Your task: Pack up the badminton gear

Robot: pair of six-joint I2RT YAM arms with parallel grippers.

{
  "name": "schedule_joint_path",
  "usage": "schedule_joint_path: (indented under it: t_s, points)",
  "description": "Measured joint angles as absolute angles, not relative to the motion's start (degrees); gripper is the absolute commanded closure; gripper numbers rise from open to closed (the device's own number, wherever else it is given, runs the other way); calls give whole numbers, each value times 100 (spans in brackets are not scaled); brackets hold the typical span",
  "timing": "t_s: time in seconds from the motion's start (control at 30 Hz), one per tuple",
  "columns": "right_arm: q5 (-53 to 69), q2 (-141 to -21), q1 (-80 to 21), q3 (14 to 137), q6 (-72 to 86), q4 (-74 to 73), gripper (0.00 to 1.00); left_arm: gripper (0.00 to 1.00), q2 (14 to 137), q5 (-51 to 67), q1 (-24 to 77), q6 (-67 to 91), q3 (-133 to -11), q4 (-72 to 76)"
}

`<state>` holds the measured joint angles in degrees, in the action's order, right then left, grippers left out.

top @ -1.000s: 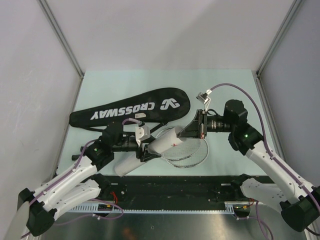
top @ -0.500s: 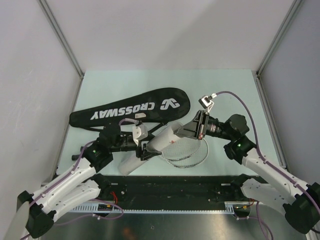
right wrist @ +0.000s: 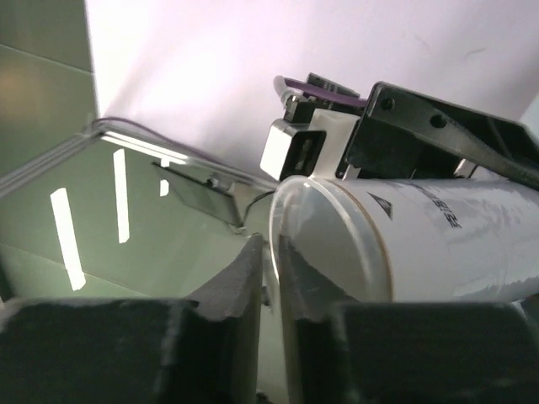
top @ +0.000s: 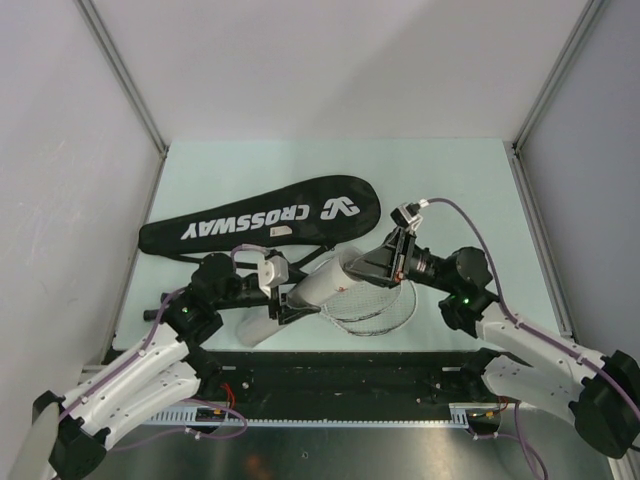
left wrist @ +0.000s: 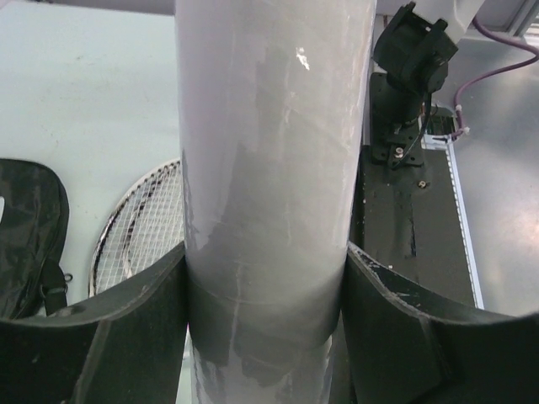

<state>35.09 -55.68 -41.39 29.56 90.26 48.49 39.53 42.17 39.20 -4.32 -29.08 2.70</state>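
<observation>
The white tube (top: 322,284) is held tilted above the table. My left gripper (top: 283,298) is shut round its middle; in the left wrist view the tube (left wrist: 269,151) fills the gap between both fingers (left wrist: 126,337). My right gripper (top: 366,268) is at the tube's upper end, shut on the thin rim of its translucent lid (right wrist: 282,215), with the tube body (right wrist: 421,236) to the right. Two silver-white racket heads (top: 385,300) lie stacked on the table under the tube. The black CROSSWAY bag (top: 270,220) lies behind. No shuttlecocks show.
The rackets' strings (left wrist: 139,219) and a corner of the bag (left wrist: 29,219) show left of the tube in the left wrist view. The black base rail (top: 350,375) runs along the near edge. Grey walls close in the pale green table (top: 450,180).
My right arm has dropped and swung in, its gripper shifting slightly left at the tube's end. My left wrist has drawn back a little to the left. The tube stays held.
</observation>
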Motion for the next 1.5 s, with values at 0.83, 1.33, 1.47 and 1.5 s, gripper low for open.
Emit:
schedule_joint_path:
  t_s: [0.83, 1.33, 1.47, 1.5]
  points:
    - [4322, -5129, -3074, 4866, 6036, 766, 68, 100, 4036, 4368, 4040, -325, -2849, 1149]
    - [1820, -5153, -4025, 5039, 5457, 663, 87, 100, 4869, 4287, 4106, 156, -3297, 1103]
    - [709, -4810, -4711, 5063, 4821, 386, 88, 100, 4884, 4320, 4141, 279, -3304, 1070]
    - [541, -4757, -4928, 5096, 4678, 305, 88, 100, 4923, 4167, 4139, 405, -3312, 1035]
